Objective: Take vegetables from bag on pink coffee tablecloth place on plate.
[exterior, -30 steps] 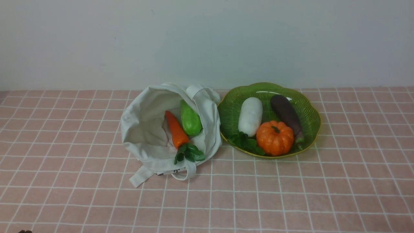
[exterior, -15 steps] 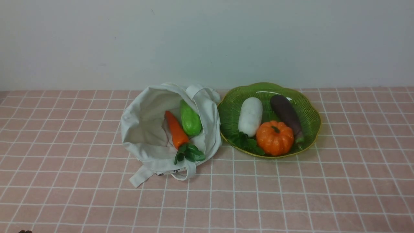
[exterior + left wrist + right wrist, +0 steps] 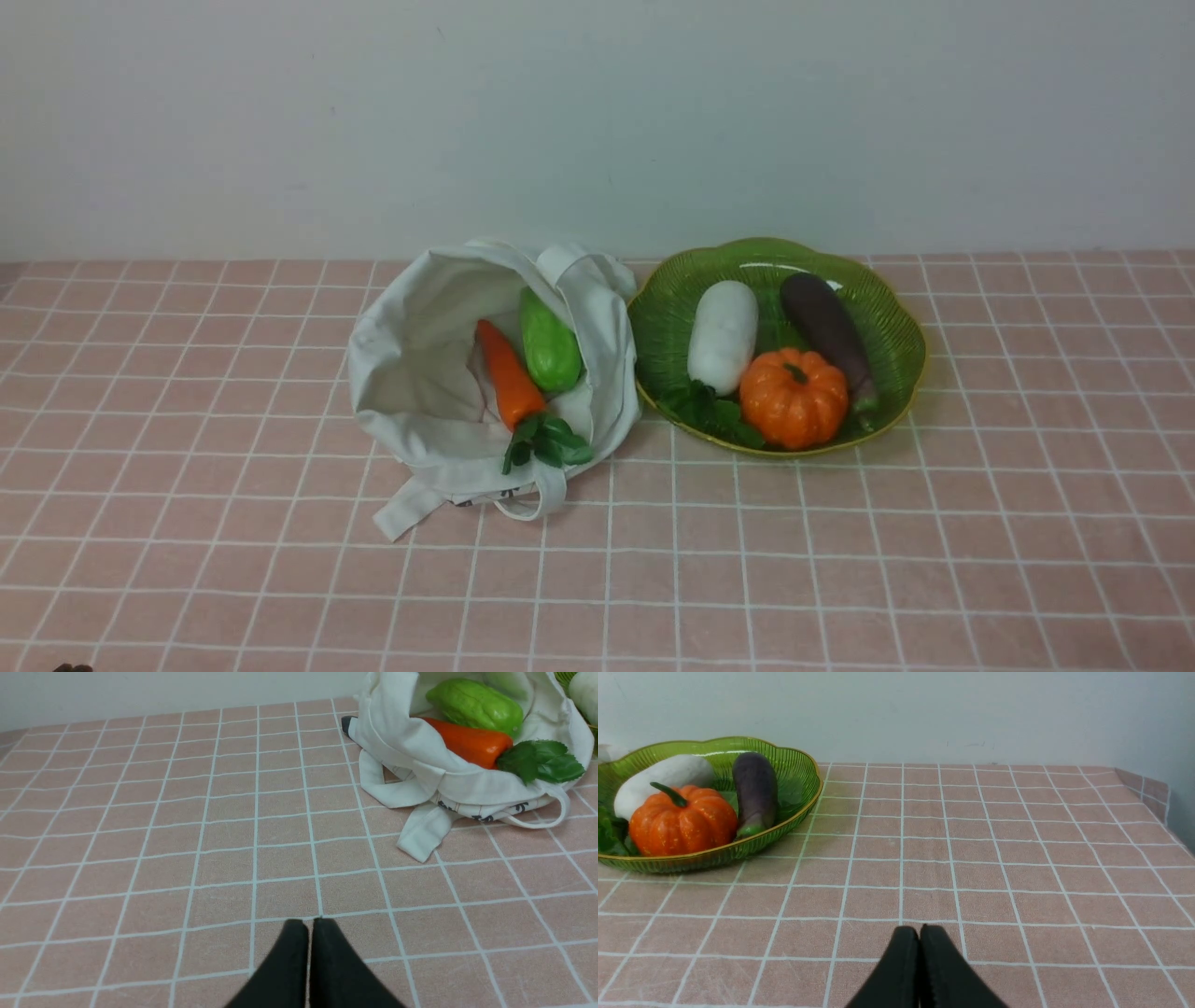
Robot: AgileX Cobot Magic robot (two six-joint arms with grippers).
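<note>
On pink coffee tablecloth [image 3: 840, 541]: bag [image 3: 420, 392] slumped open left of plate [image 3: 896, 322], nearly touching its rim, with carrot [image 3: 507, 375] and light-green gourd [image 3: 549, 343] side by side inside, carrot leaves [image 3: 549, 441] spilling over the bag's near edge. In plate: eggplant [image 3: 827, 329] along the right side, plus white radish [image 3: 724, 334] and orange pumpkin [image 3: 794, 398] in front, pumpkin touching both. Left hand [image 3: 309, 926] clenched, empty, low over bare cloth well short of bag; right hand [image 3: 919, 933] likewise clenched and empty, over bare cloth right of plate.
</note>
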